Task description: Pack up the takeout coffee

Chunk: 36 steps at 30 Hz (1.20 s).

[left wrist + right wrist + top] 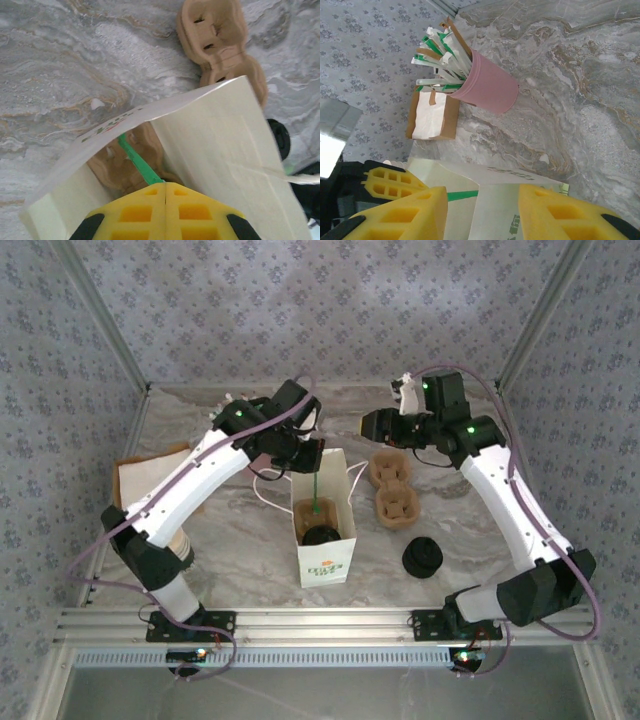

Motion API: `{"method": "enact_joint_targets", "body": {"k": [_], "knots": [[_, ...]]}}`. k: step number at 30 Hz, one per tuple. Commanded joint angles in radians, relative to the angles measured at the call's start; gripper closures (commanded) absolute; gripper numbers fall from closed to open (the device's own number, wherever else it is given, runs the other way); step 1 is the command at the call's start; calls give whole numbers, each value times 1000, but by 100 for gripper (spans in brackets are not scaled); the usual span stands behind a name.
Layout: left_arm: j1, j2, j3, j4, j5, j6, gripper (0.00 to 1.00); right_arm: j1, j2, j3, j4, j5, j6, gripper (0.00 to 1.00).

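The takeout coffee (320, 535) already sits at the bottom of the white bag (325, 565), which stands open at mid-frame, and the cup's black lid shows through the mouth. The left hand (165, 186) is clenched on a green stick (136, 157), held upright over the opening, I judge so that it drops in beside the cup. Brown pulp seems to line the bag's floor, probably a carrier steadying the cup. The right hand (481, 200) is released and grips nothing, poised right of the bag, perhaps to brace it. A pink cup (490, 92) holds wrapped sticks. Spare carriers (398, 507) and a black lid (423, 558) lie on the worktop (240, 540) at right.
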Motion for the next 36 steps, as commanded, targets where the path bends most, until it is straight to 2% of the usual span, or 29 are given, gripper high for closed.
{"method": "enact_joint_targets", "body": {"k": [1,8,13,20,30,36], "knots": [[-10,29,38,-54,-58,27,100,1,6,-9,15,-28,-15,56],[-16,48,42,-54,-67,21,100,2,9,-7,13,-35,-18,56],[-22,55,55,-65,-66,22,80,1,11,-3,11,-35,-18,56],[-23,39,96,-74,-68,27,70,6,11,3,9,-30,-13,56],[-22,5,178,-89,-73,48,45,28,7,32,-19,-5,-10,54],[-23,-71,138,-51,-72,44,27,30,-40,29,-39,16,-8,46]]}}
